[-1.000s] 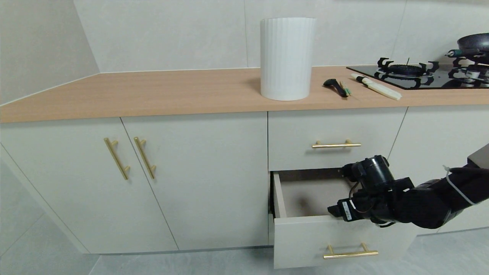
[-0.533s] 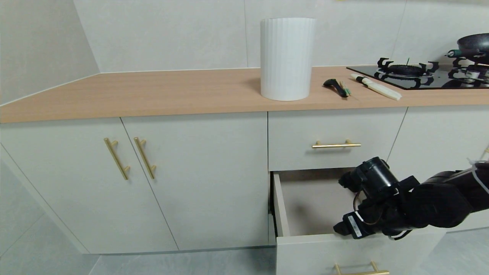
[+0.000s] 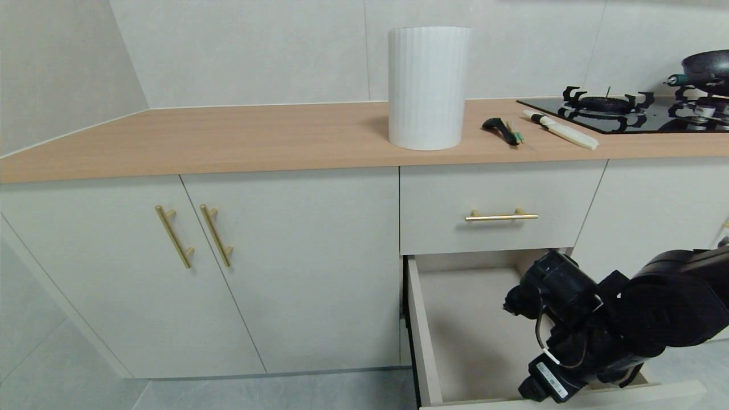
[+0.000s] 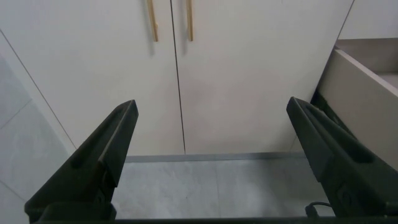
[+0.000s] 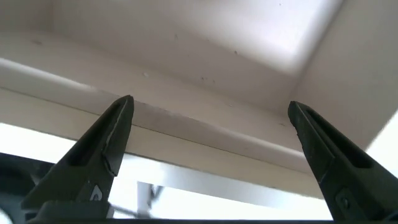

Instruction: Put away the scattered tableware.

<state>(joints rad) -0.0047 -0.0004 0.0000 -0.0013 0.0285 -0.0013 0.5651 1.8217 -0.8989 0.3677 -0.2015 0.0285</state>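
Two utensils lie on the wooden counter left of the stove: a black-handled one with green at its tip and a long cream-white one. Under the counter, the lower drawer is pulled far out and its inside looks bare. My right gripper is at the drawer's front panel, low on the right. In the right wrist view its fingers stand wide apart, open, with the drawer's front edge running between them. My left gripper is open and holds nothing, facing the cabinet doors low near the floor.
A tall white ribbed container stands on the counter above the drawers. The black stove with a pan is at the far right. The upper drawer is closed. The double-door cabinet lies left of the drawers.
The lower drawer has slid much farther out towards me. My right arm came back with its front panel.
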